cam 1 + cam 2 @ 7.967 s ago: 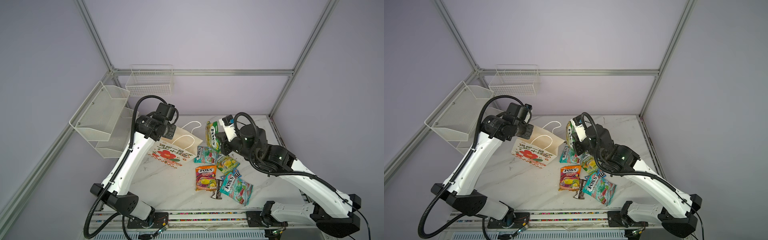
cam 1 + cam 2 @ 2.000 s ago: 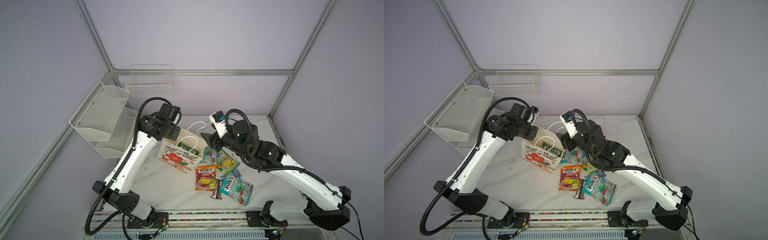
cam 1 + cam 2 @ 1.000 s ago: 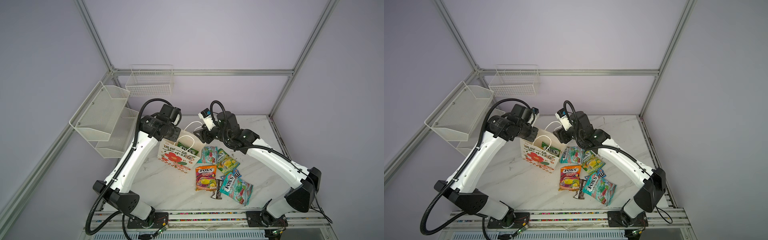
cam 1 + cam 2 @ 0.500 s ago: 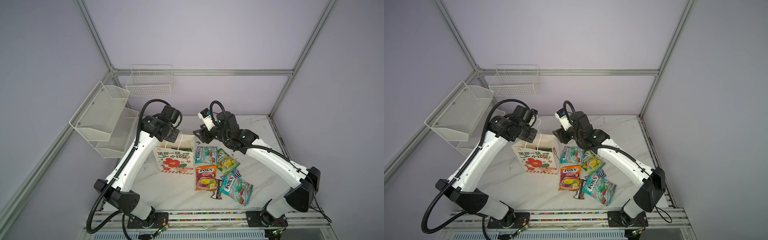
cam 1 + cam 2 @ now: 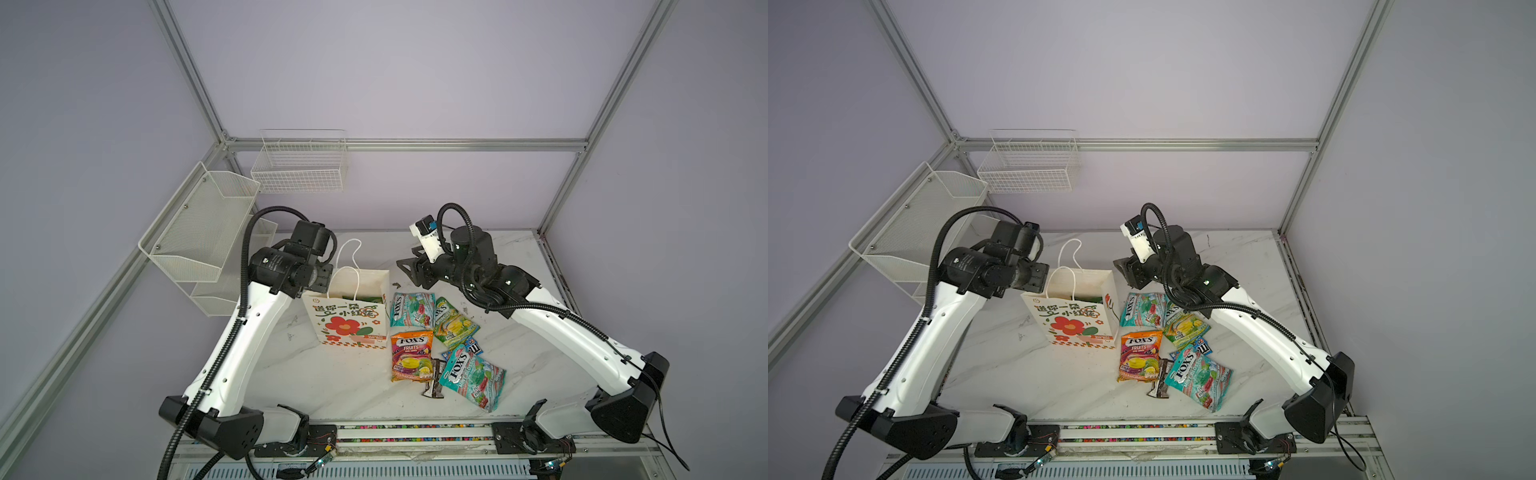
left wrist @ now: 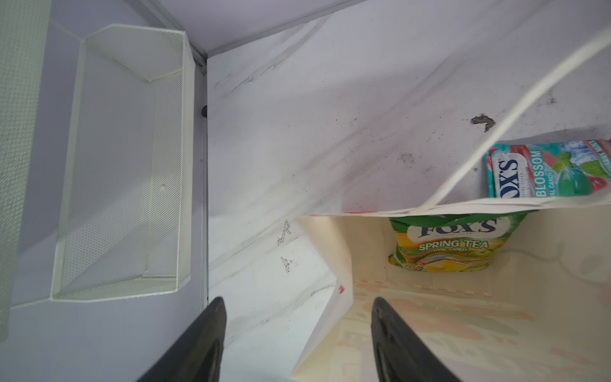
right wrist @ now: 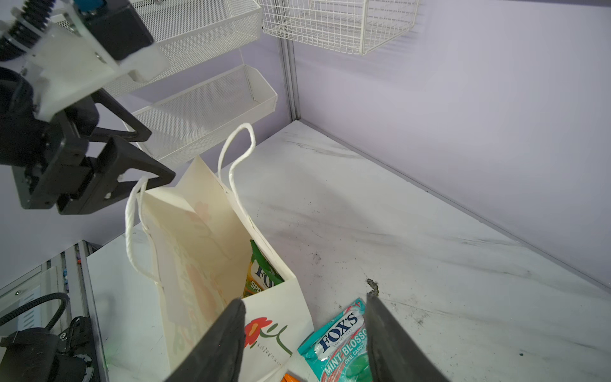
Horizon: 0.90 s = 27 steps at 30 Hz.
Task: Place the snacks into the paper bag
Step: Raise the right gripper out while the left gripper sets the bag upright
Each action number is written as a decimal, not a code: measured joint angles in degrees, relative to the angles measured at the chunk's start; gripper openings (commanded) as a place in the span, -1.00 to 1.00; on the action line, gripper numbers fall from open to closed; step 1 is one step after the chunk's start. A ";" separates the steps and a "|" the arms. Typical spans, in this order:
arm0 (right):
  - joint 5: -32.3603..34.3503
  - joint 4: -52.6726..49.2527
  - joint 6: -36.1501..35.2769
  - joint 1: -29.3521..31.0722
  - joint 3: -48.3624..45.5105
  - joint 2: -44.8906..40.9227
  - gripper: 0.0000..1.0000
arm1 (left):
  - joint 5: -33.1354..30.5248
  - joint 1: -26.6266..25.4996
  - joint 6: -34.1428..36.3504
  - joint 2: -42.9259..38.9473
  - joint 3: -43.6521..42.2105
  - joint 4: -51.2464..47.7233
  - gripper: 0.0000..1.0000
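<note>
the white marble table (image 5: 332,386) is carrying everything, with the mesh wall baskets (image 5: 195,237) hanging beyond its far left corner. the paper bag (image 5: 349,324) is standing upright and open left of the middle, its cord handles sticking up. a green-yellow spring tea packet (image 6: 449,244) is leaning inside it. right of the bag, the other snacks are lying on the table: a teal-red packet (image 5: 473,376) at the front, another teal-red one (image 5: 411,309) just beside the bag, an orange-pink packet (image 5: 411,357), a second green-yellow packet (image 5: 453,322), a blue m&m's packet (image 5: 471,347) and a dark-brown wrapper (image 5: 434,378). the left gripper (image 6: 297,304) is hovering at the bag's left rim, jaws apart and gripping nothing. the right gripper (image 7: 304,304) is hanging near the bag's far right corner, spread and empty.
</note>
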 measured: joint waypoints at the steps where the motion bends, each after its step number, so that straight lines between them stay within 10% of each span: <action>1: 0.26 0.07 -0.02 0.00 -0.35 -0.28 0.19 | 0.52 1.07 -0.28 -1.16 -1.14 0.31 0.37; 27: 1.44 1.01 -0.20 -0.11 -3.93 -3.08 0.18 | 15.21 7.41 -0.42 0.52 -5.86 5.20 0.32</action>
